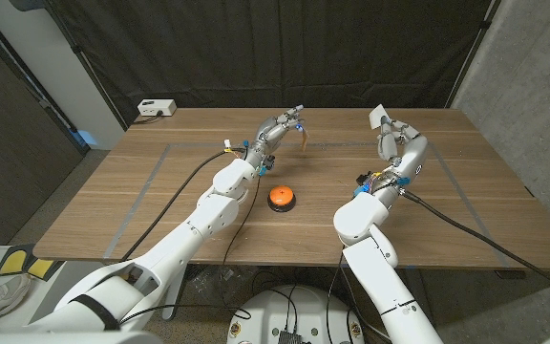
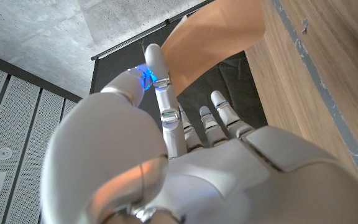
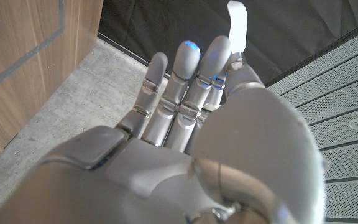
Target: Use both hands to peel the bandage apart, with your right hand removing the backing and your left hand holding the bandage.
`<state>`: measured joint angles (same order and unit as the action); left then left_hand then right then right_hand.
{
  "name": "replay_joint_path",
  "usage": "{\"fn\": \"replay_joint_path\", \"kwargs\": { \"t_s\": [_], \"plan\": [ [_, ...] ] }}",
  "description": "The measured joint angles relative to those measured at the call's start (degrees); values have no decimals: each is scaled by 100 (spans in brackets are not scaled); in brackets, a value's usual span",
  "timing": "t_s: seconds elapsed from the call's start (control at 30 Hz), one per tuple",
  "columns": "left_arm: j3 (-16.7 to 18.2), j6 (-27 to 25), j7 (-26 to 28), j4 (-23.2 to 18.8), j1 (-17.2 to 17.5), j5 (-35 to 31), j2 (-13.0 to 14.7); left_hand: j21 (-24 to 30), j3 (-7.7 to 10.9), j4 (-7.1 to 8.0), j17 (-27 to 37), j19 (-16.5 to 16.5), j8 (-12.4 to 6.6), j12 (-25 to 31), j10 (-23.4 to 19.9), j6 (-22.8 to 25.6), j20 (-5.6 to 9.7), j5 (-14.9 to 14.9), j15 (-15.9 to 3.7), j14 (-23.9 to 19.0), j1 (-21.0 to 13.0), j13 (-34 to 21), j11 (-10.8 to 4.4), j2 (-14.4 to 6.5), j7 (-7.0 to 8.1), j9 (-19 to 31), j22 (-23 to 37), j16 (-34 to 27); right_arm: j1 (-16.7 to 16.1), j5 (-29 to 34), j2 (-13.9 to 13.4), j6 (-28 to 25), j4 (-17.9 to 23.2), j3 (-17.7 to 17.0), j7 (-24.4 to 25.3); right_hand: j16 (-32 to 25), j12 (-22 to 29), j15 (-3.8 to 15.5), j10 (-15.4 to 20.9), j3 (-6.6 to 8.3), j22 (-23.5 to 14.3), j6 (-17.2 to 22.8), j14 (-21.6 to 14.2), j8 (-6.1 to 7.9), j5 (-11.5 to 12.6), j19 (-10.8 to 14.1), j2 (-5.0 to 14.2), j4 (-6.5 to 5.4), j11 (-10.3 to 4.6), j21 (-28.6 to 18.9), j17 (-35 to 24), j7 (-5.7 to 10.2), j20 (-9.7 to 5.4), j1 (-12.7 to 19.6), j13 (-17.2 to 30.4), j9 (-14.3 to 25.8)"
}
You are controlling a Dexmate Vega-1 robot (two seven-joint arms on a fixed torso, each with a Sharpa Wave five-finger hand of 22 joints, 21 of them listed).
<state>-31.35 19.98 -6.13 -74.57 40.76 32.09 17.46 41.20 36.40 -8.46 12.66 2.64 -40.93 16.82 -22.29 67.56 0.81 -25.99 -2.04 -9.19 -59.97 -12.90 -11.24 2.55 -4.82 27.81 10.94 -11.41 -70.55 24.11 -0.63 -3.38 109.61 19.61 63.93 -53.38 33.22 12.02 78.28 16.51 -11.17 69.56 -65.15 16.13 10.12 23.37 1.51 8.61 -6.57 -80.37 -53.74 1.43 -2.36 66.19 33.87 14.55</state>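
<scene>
My left hand (image 1: 279, 127) is raised over the far middle of the table and pinches a tan bandage (image 1: 304, 139) that hangs down from its fingertips. In the left wrist view the tan bandage (image 2: 219, 40) stretches out from between the thumb and a finger of that hand (image 2: 185, 155). My right hand (image 1: 395, 137) is raised to the right, well apart from the left, and pinches a small white backing piece (image 1: 377, 116). In the right wrist view the backing (image 3: 237, 23) sticks up between the thumb and a finger of the hand (image 3: 191, 124).
An orange round button (image 1: 282, 198) sits on the wooden table (image 1: 160, 205) nearer me, between the arms. A white box (image 1: 156, 108) stands at the far left corner. Grey tape lines (image 1: 146, 186) mark the tabletop. A black curtain hangs behind.
</scene>
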Motion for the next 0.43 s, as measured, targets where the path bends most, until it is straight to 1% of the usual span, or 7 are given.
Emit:
{"fn": "replay_joint_path", "kwargs": {
  "t_s": [0.07,0.23,0.3,0.43],
  "plan": [
    [14,10,-40,44,-4,28,5,0,0,0,0,0,0,0,0,0,0,-14,0,0,21,0,0,21,0,0,0,0,19,20,28,0,-31,7,0,0,0,-1,0,21,0,0,-1,0,0,-1,0,-9,0,-34,4,0,-1,0,0,0],
    [34,46,-128,142,-57,75,4,0,17,17,0,0,-43,0,0,0,0,-14,0,0,22,0,0,21,0,0,0,0,59,155,162,25,-133,12,3,0,-46,-1,10,20,26,0,-2,-6,0,-31,0,-8,11,-59,-10,0,-31,0,-4,0],
    [36,54,-155,172,-74,84,1,0,40,-7,0,0,-44,0,0,0,0,-38,0,0,23,0,0,21,0,0,0,0,62,193,198,48,-154,6,3,0,-47,6,19,20,26,0,-10,-12,0,-31,0,-8,19,-83,-27,0,-31,0,1,0],
    [37,62,-201,226,-106,95,-11,0,40,-8,0,0,-44,0,0,0,0,-59,0,0,61,0,1,59,-1,0,0,0,72,247,265,95,-208,-9,6,0,-48,7,19,19,26,12,-14,-22,-1,-30,0,-8,19,-83,-26,13,-31,0,0,-1]
  ]
}}
